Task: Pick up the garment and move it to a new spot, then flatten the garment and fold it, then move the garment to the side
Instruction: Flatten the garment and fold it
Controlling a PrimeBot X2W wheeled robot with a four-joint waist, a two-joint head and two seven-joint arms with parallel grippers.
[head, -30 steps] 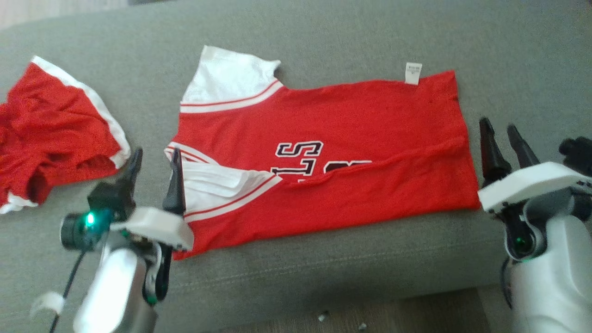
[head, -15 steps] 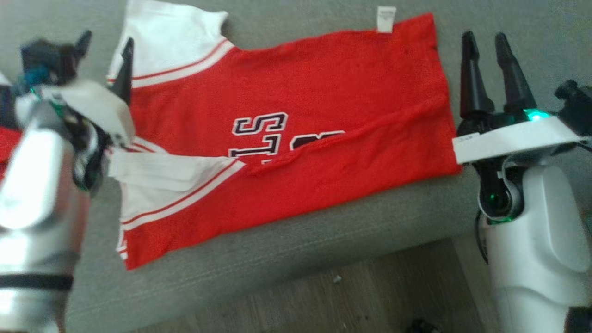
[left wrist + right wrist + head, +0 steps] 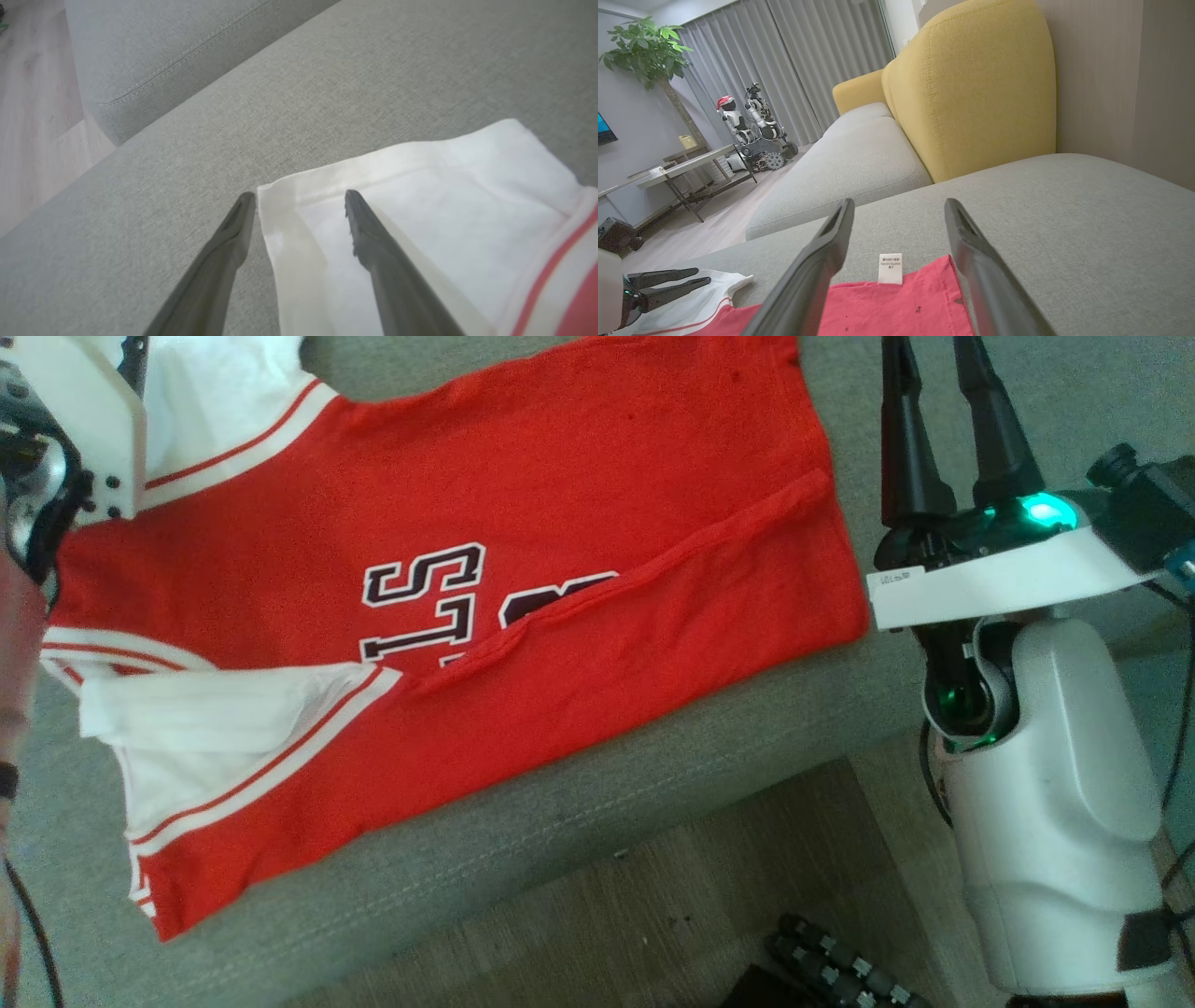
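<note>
A grey sofa seat (image 3: 560,840) runs along a wooden floor (image 3: 653,915), where a dark ribbed object (image 3: 831,966) lies (what it is cannot be told). Behind the seat stands a yellow back cushion (image 3: 971,88); farther off, grey curtains (image 3: 798,60) and a leafy plant (image 3: 644,46).

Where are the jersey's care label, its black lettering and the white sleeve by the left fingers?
care label (image 3: 890,268), right wrist view: middle of the white tag.
black lettering (image 3: 420,574), head view: on the letter S.
white sleeve (image 3: 444,186), left wrist view: its flat middle.
</note>
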